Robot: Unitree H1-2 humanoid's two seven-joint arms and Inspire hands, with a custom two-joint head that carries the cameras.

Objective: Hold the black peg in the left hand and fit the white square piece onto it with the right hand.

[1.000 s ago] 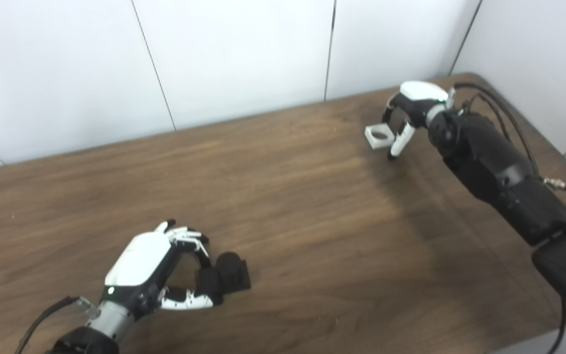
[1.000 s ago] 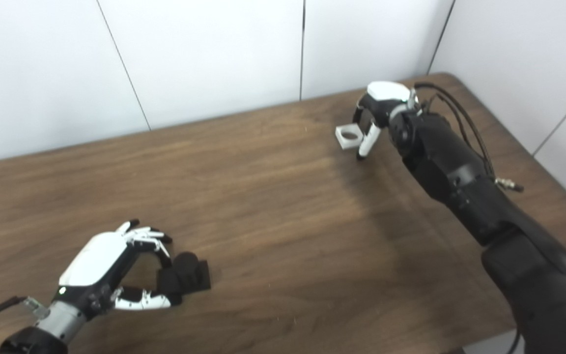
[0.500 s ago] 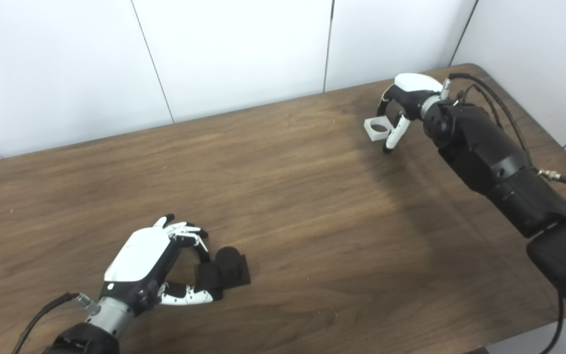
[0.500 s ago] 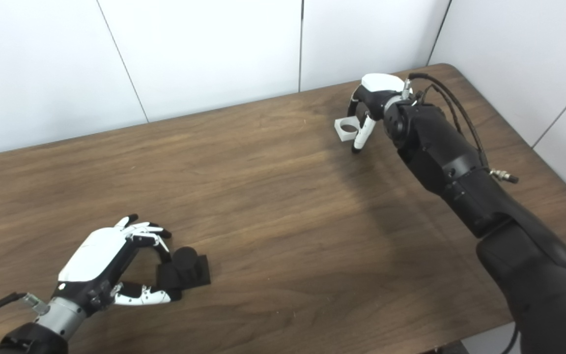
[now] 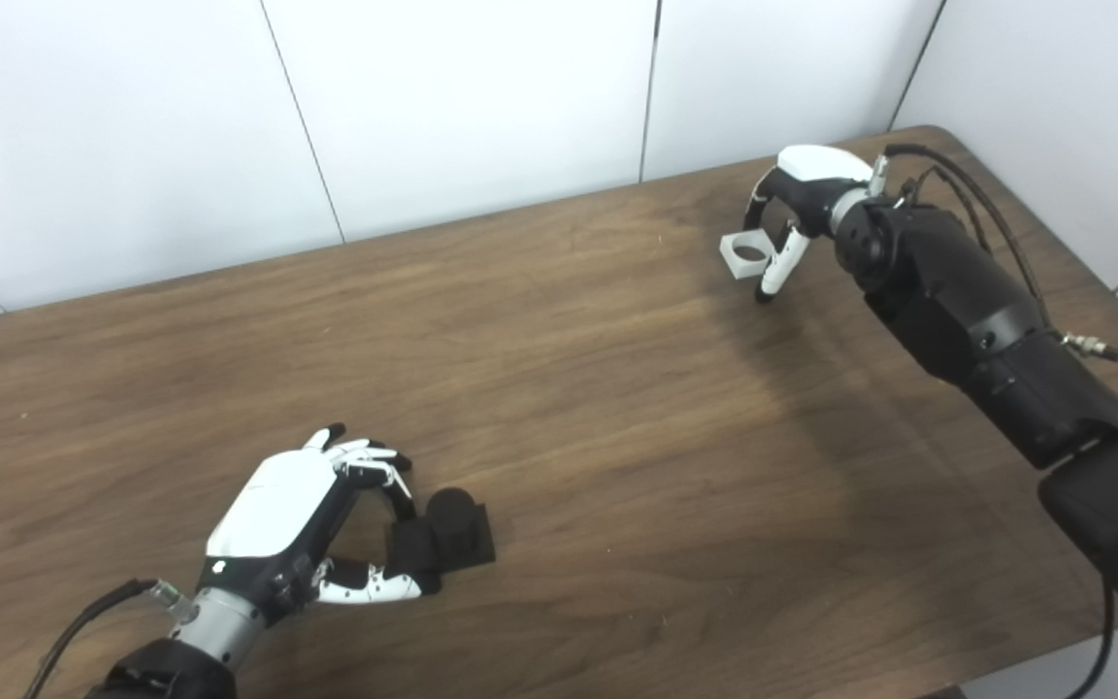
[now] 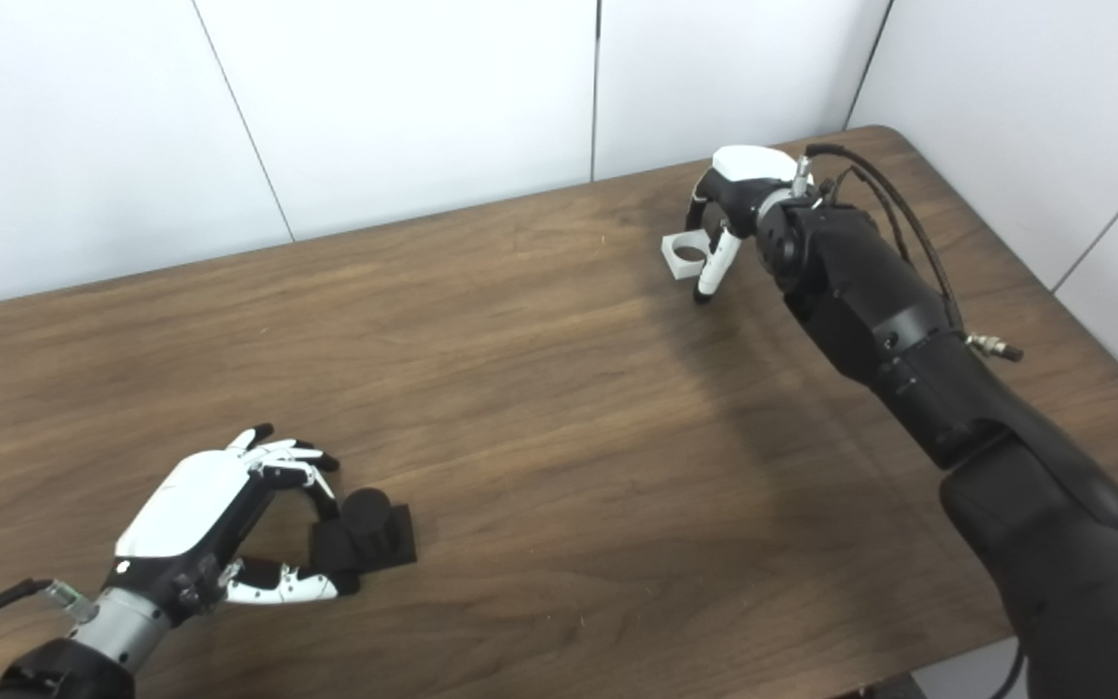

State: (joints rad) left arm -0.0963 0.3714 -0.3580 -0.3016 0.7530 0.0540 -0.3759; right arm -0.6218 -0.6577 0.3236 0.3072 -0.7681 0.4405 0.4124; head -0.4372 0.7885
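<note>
The black peg [image 5: 444,537], a short round post on a square base, rests on the wooden table [image 5: 617,417] at the front left. My left hand [image 5: 289,516] lies just left of it. Its fingers and thumb curl onto the base's left edge, pinching it from the far and near sides. At the back right, my right hand [image 5: 808,186] arches over the white square piece [image 5: 746,254], which has a round hole. This piece sits tilted between the white thumb [image 5: 778,272] and the dark fingers behind it, resting on the table, not yet gripped.
White wall panels stand behind the table's far edge. The table's rounded right corner [image 6: 874,136] is close behind the right hand. The black right forearm [image 6: 894,320] with loose cables crosses the right side. Bare wood lies between the two hands.
The whole picture shifted a little early on, so the camera moved. The left hand keeps the same hold on its piece, and the right has not yet closed on its own; over the last half second nothing visibly moves.
</note>
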